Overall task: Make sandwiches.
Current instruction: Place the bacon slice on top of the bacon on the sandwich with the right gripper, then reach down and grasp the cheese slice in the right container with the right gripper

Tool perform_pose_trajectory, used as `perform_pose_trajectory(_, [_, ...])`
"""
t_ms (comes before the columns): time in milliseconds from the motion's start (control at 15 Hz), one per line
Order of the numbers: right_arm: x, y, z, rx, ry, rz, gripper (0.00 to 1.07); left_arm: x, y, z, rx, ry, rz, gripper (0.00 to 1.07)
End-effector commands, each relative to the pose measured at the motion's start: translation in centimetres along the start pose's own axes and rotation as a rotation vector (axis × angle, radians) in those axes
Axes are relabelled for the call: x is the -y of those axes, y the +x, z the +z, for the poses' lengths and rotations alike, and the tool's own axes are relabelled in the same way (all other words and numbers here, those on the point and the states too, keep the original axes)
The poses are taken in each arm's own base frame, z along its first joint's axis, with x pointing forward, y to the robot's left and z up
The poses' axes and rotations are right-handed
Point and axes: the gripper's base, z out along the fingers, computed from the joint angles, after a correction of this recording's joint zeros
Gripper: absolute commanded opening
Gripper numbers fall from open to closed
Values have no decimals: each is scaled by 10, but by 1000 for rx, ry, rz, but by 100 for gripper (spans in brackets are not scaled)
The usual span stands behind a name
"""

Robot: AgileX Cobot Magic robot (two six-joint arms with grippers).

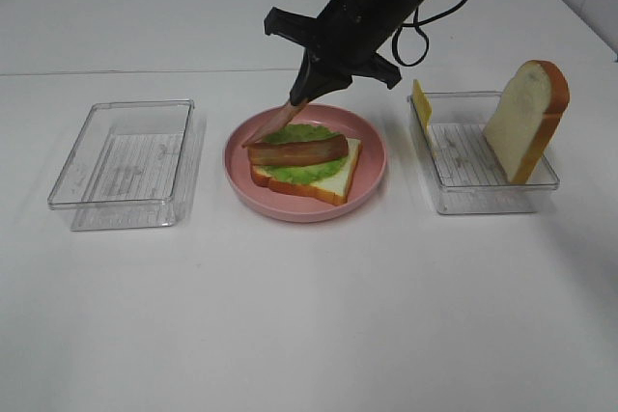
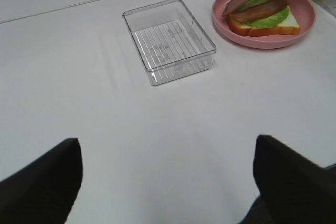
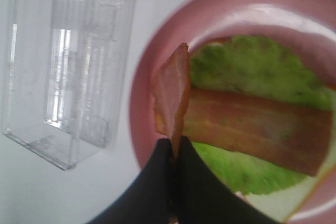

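White table (image 1: 309, 335): right jaws pinch a bacon strip (image 1: 275, 124) over the sandwich (image 1: 328, 178)

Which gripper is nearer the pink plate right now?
Right. The right gripper hangs over the pink plate's edge, shut on a bacon strip; the left gripper is farther off, open, with the clear tray ahead of it.

Open-faced sandwich (image 1: 307, 169) on a pink plate (image 1: 372, 147).
Crusted white bread (image 1: 330, 181), green lettuce (image 1: 290, 174), one bacon strip (image 1: 299, 151) flat; second strip (image 1: 279, 123) tilted above.
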Motion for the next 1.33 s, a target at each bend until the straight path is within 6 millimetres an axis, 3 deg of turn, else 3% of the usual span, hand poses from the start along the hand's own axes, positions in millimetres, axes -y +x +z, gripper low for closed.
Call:
perform_pose_trajectory(67, [6, 5, -8, -49, 106, 0, 0, 0, 2, -2, 29, 0, -4, 84])
perform_pose_trajectory(333, [9, 9, -9, -94, 137, 5, 1, 0, 2, -2, 29, 0, -4, 84])
perform_pose_trajectory(667, [10, 8, -9, -85, 156, -6, 59, 0, 2, -2, 29, 0, -4, 84])
perform_pose_trajectory(800, [10, 8, -10, -86, 157, -11, 73, 0, 2, -2, 29, 0, -4, 84])
perform_pose_trajectory(1000, [3, 6, -30, -132, 209, -44, 74, 0, 2, -2, 29, 0, -4, 84])
perform_pose_trajectory(1133, [-3, -2, -58, -129, 331, -80, 74, 0, 2, -2, 29, 0, -4, 84])
perform_pose_trajectory(1333, [1, -11, -74, -64, 411, -104, 70, 0, 2, -2, 29, 0, -4, 84])
